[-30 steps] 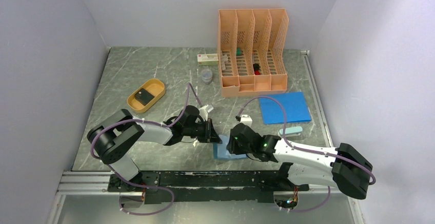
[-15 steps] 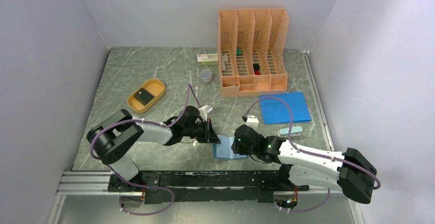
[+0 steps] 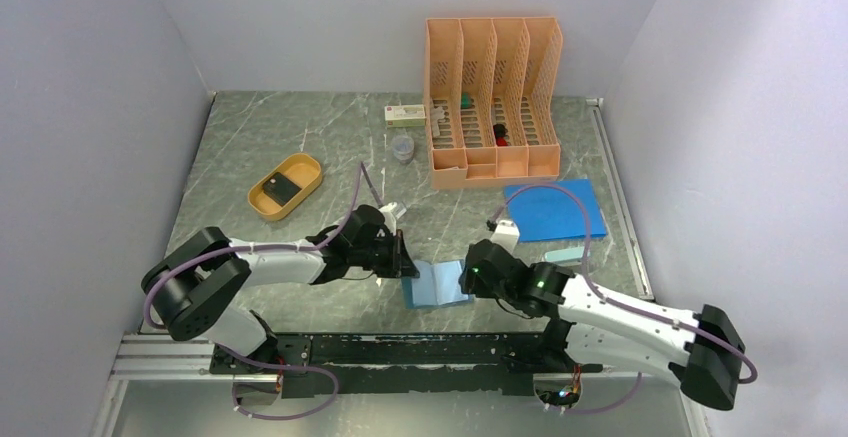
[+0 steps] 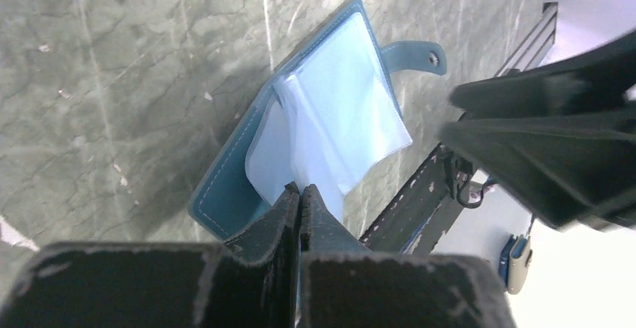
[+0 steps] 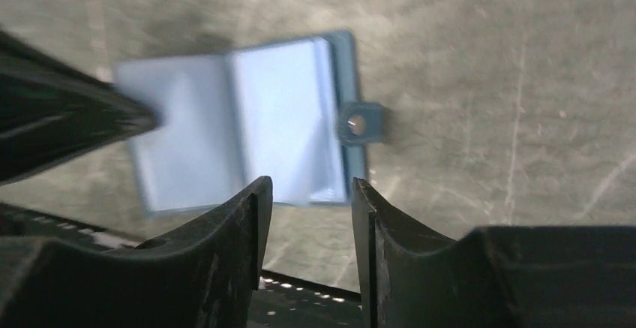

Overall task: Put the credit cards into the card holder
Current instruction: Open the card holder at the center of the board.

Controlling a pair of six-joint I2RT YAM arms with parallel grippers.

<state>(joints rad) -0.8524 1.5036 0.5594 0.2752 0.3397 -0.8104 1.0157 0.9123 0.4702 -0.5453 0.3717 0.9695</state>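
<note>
1. A dark grey-green table top (image 3: 300,137) with pale marble veining fills the middle of the top view.
2. Plain, pale lavender-grey walls close it in: a back wall (image 3: 300,17), a left wall (image 3: 80,157) and a right wall (image 3: 740,137), all bare.
3. A silver aluminium rail (image 3: 160,357) runs along the near edge, and a thin metal strip (image 3: 620,207) lines the right edge.
4. The light is even and soft, casting only faint shadows.

Right gripper (image 3: 470,277) backs off the card holder (image 3: 437,285), its jaws spreading wider, as the left gripper (image 4: 300,193) clamps tight on an inner pocket and drags the opened wallet leftward.
</note>
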